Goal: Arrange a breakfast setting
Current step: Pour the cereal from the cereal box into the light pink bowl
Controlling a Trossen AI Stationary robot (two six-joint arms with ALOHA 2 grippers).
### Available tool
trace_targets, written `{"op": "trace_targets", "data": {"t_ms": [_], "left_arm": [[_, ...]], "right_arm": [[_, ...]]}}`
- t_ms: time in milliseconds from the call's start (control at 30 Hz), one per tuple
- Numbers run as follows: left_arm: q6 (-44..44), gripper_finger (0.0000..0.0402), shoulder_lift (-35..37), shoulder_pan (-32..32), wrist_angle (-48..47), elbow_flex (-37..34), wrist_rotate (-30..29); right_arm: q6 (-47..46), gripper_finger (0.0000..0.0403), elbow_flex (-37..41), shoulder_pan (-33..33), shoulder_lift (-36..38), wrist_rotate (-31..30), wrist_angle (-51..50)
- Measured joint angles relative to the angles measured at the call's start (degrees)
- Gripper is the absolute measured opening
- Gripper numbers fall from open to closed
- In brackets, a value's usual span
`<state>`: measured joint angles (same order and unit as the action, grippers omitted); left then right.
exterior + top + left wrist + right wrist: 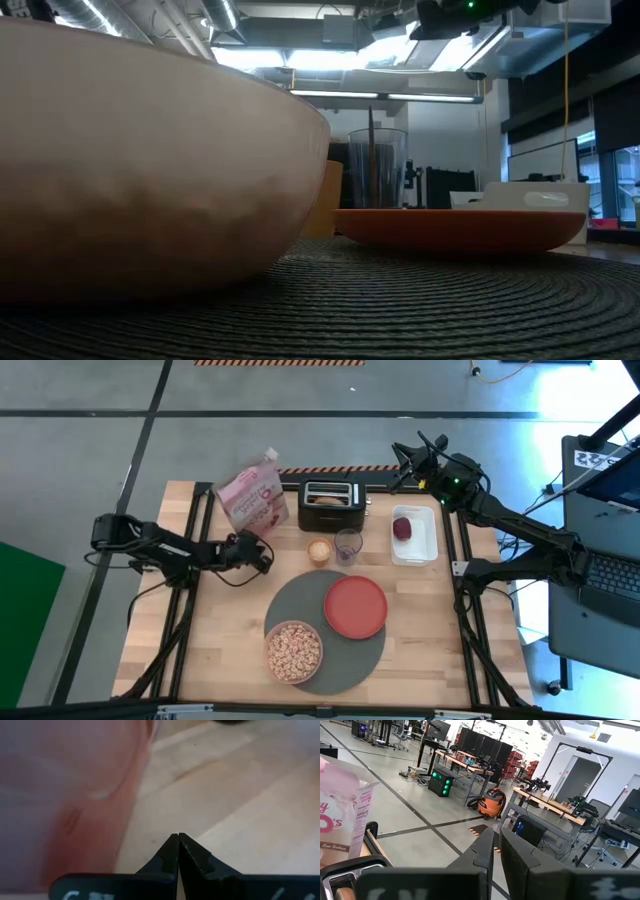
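Mat (300, 607): table centre, bearing plate (355, 606) and cereal bowl (293, 651).
Fruit (402, 527): in white tray (425, 546), right of mat.
Left gripper (266, 557): jaws closed, empty, beside pink bag (252, 495).
Right gripper (408, 457): closed, past the toaster (331, 498).

This is looking like a robotics lab or workshop hall, not a home kitchen. The wooden worktop (230, 650) is sitting on a grey concrete floor (80, 450) marked with dark lines. Beyond it, in the right wrist view, more benches (550, 805) are carrying robot arms, an orange shop vacuum (490, 802) is standing on the floor, and a computer case (441, 783) is glowing green. Overhead, strip lights and bare ducts (290, 30) are running across the ceiling.
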<state>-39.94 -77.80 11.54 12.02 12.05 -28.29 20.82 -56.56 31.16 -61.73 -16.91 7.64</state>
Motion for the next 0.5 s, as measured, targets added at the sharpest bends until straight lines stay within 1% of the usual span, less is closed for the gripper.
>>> {"op": "trace_targets", "data": {"t_ms": [233, 400, 500], "left_arm": [[0.53, 0.0, -0.02, 2.66, -0.16, -0.02, 0.34], [4.1, 0.0, -0.02, 2.76, -0.16, -0.07, 1.22], [4.72, 0.0, -0.02, 2.82, -0.23, -0.07, 1.2]], "right_arm": [[0.0, 0.0035, 0.01, 0.0, 0.0, 0.0, 0.0], [0.02, 0.0035, 0.0, 0.0, 0.02, 0.02, 0.0], [0.02, 0.0035, 0.01, 0.0, 0.02, 0.02, 0.0]]}}
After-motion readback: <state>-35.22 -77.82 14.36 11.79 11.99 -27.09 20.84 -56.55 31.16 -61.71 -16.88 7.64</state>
